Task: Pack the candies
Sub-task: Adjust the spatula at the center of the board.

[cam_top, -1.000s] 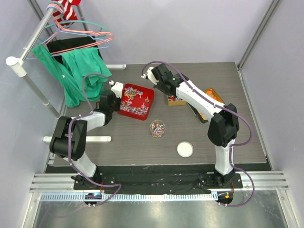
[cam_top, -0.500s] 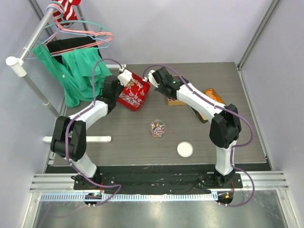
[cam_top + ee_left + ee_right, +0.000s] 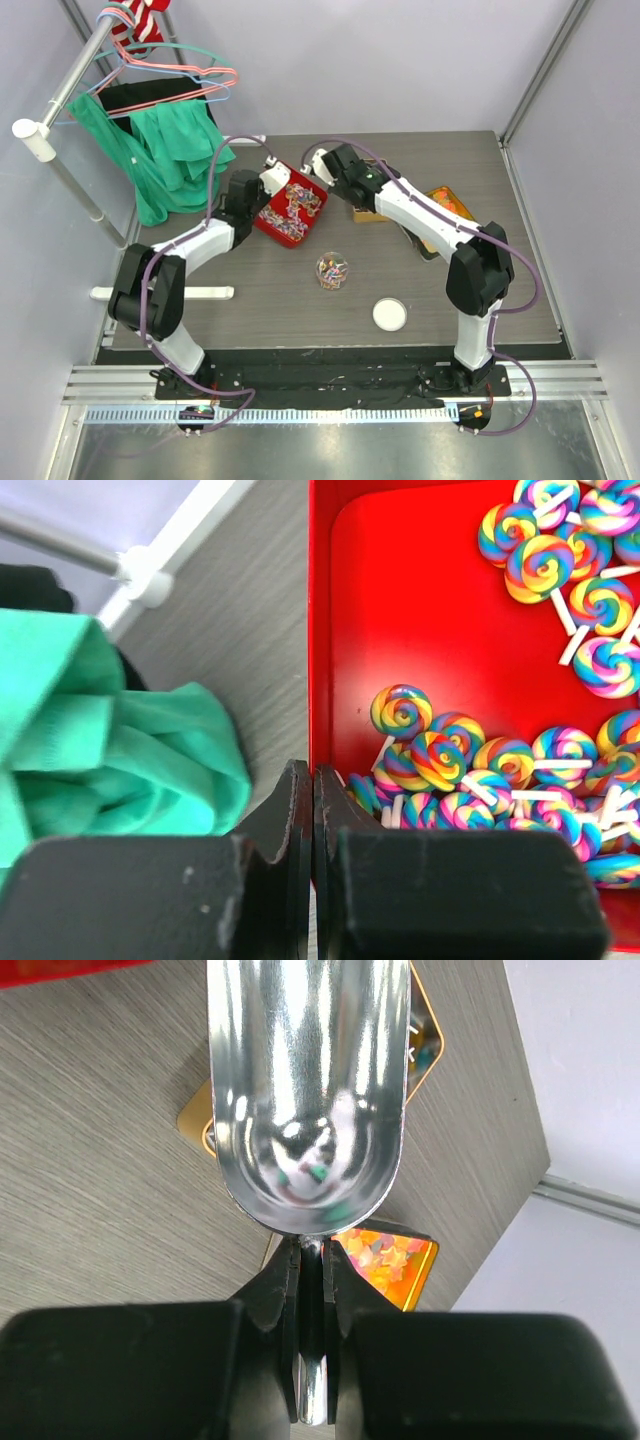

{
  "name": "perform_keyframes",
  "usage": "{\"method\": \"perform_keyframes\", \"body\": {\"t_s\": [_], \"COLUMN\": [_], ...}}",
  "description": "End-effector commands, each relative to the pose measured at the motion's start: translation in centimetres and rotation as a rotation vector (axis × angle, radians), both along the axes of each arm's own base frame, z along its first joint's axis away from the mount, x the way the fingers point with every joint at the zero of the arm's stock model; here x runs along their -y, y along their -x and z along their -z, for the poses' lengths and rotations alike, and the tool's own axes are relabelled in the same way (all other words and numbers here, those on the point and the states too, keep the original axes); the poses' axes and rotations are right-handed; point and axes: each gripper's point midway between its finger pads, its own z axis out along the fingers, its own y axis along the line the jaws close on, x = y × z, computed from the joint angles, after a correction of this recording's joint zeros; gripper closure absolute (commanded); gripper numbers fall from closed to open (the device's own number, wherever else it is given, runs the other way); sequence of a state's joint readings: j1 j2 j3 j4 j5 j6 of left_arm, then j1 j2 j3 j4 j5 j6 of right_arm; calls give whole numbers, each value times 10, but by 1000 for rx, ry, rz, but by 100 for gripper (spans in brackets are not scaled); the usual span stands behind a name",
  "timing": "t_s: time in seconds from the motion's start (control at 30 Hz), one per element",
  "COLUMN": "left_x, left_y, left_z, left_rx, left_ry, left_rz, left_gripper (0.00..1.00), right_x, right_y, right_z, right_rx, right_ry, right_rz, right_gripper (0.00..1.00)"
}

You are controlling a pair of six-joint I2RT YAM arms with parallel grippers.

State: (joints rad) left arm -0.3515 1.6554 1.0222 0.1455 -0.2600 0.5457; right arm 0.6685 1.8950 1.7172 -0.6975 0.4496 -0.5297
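Grey table (image 3: pixel 250 290) | candies (image 3: pixel 440 760) in red tray (image 3: pixel 400 600), sticks every way | left jaws clamp tray rim | right jaws grip scoop (image 3: pixel 310 1090)

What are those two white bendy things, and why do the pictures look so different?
They are two robot arms, bolted to a table. One picture looks down from above. The other two come from little cameras on each wrist, so everything looks very close. The left arm's fingers pinch the rim of a red tray full of rainbow swirl candies. The right arm's fingers hold a shiny metal scoop. On the table also stand a small jar with some candies inside and a round white lid. A green cloth hangs at the far left.
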Motion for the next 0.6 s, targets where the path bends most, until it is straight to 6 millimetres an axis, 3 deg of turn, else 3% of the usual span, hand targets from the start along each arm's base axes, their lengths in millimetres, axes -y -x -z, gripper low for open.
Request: {"method": "perform_keyframes", "body": {"t_s": [0.0, 0.1, 0.23, 0.4, 0.57], "left_x": [22, 40, 62, 55, 44], "left_y": [0, 10, 22, 12, -2], "left_z": [-20, -10, -23, -17, 17], "left_rx": [74, 25, 56, 80, 3], "left_ry": [133, 207, 344, 399, 352], "left_rz": [70, 154, 249, 152, 49], "left_gripper": [100, 100, 100, 100, 100], "right_x": [-10, -15, -14, -14, -12], "right_y": [2, 3, -1, -9, -5], "right_z": [-24, -18, -15, -16, -5], "right_rx": [85, 92, 128, 171, 162], "right_ry": [58, 161, 291, 286, 264], "right_rz": [-69, -127, -157, -137, -119], "right_gripper": [99, 99, 99, 99, 99]}}
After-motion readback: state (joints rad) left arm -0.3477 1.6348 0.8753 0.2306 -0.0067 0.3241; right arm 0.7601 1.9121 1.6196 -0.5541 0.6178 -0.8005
